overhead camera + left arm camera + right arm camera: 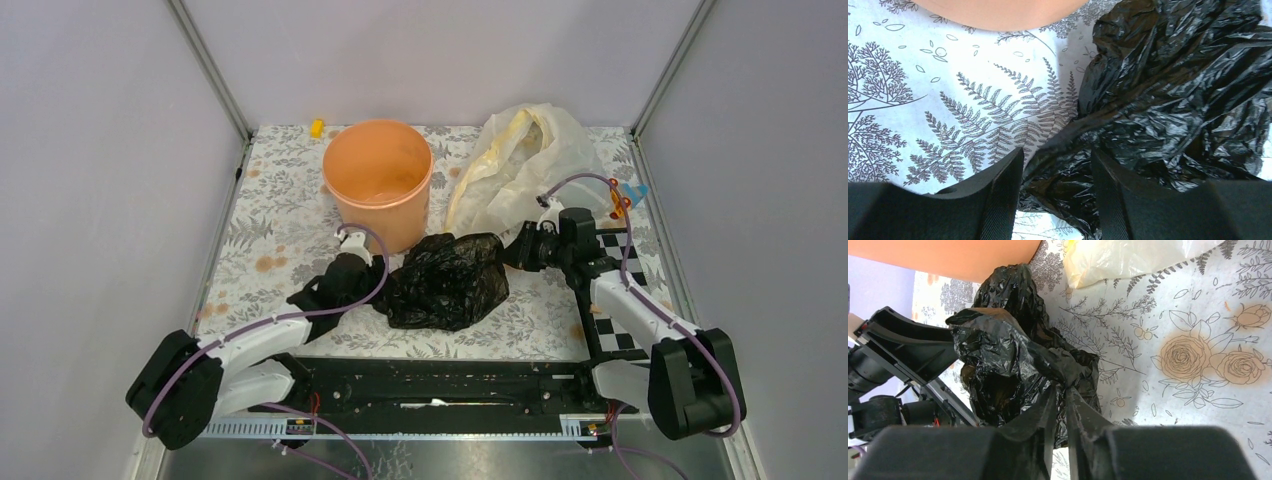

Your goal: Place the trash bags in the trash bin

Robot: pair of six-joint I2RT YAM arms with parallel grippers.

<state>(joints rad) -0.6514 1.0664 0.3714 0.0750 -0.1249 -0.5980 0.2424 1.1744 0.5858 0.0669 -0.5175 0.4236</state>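
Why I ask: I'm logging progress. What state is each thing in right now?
Black bag: crumpled on the table, outside the bucket.
Bucket: upright, open, no bag inside.
White bag: slumped beside the bucket, untouched.
Left gripper: open around a fold of the black bag.
Right gripper: shut on the black bag.

1. trash bag (445,282): thin glossy black plastic, heavily crinkled, bunched in a loose heap on the worktop (280,230), just in front of the bin; one gathered fold pinched in the right tool (1064,390).
2. trash bin (392,222): round peach-orange bucket, smooth walls, upright, mouth open.
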